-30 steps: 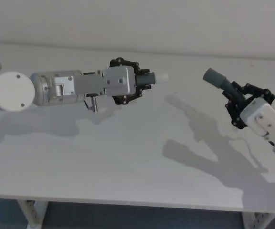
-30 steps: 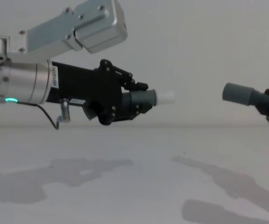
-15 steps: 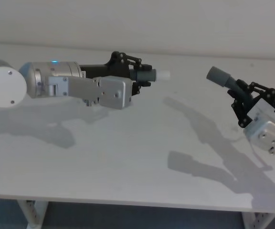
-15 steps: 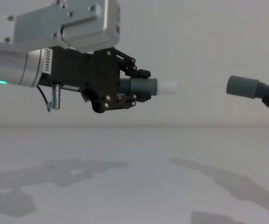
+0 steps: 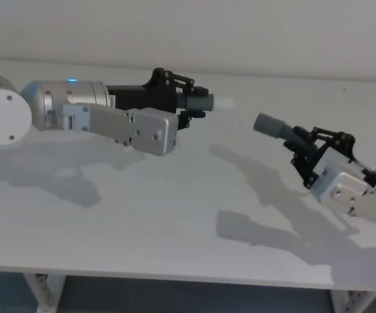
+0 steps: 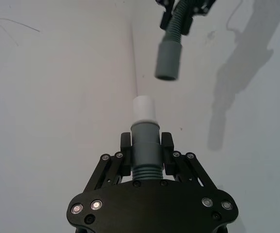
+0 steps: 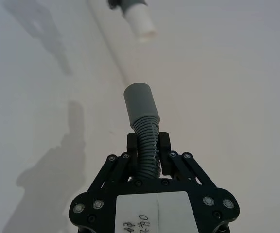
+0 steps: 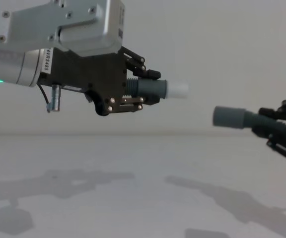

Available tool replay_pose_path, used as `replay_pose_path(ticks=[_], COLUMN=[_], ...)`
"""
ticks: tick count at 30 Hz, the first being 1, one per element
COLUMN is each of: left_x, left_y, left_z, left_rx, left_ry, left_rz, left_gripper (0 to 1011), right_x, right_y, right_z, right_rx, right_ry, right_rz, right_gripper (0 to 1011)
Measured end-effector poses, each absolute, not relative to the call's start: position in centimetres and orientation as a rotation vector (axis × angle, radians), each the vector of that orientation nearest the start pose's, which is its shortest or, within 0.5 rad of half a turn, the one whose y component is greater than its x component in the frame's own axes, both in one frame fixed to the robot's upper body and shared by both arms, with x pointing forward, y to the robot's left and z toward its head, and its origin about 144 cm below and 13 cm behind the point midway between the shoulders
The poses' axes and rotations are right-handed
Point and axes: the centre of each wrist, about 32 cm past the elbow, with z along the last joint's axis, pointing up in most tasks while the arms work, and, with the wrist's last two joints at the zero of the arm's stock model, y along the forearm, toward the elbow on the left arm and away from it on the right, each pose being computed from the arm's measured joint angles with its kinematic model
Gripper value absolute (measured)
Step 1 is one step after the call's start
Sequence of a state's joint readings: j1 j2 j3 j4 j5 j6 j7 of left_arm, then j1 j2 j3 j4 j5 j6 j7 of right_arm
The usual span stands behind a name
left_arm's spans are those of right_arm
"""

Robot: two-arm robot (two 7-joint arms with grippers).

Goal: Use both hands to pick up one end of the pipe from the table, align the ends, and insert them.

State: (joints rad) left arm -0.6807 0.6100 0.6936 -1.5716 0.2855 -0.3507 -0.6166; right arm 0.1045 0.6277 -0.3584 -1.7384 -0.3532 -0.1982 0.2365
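Grey pipe (image 8: 156, 89) between left gripper's (image 8: 145, 88) jaws

Left gripper (image 5: 189, 103), arm level over the table's (image 5: 175, 248) far side, clamps the spigot pipe piece (image 5: 205, 102); right gripper (image 5: 305, 142), lower near the right edge, angles toward it, clamping the socket pipe piece (image 5: 271, 125).

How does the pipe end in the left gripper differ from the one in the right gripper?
The left gripper holds a narrow white spigot tip; the right gripper holds a wider dark-grey socket cuff. In the chest view the spigot tip sits higher than the socket cuff. The left gripper clamps close behind its end; the right gripper leaves ribbed hose showing. Both pipe pieces are held above the table, ends facing, not joined.
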Motion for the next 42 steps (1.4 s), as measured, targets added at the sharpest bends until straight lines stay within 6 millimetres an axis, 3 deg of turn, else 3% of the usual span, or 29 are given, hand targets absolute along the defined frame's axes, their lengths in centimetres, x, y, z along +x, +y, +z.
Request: replay_pose_path(ticks=[18,42], left_x=[55.4,55.4], left_y=[22.5,22.5], left_z=[132.0,132.1], left_rx=[0.509,0.51], left_ry=[-1.18,-1.186], left_rz=[0.237,0.234], left_gripper=[354,354], right_x=[46.9,47.9], right_y=[-25.6,-25.9], right_z=[122.4,123.5], right_rx=[-0.472,-0.508], right_ry=[-0.857,-0.899], right_rz=[-0.692,-0.712], right_gripper=[251,251])
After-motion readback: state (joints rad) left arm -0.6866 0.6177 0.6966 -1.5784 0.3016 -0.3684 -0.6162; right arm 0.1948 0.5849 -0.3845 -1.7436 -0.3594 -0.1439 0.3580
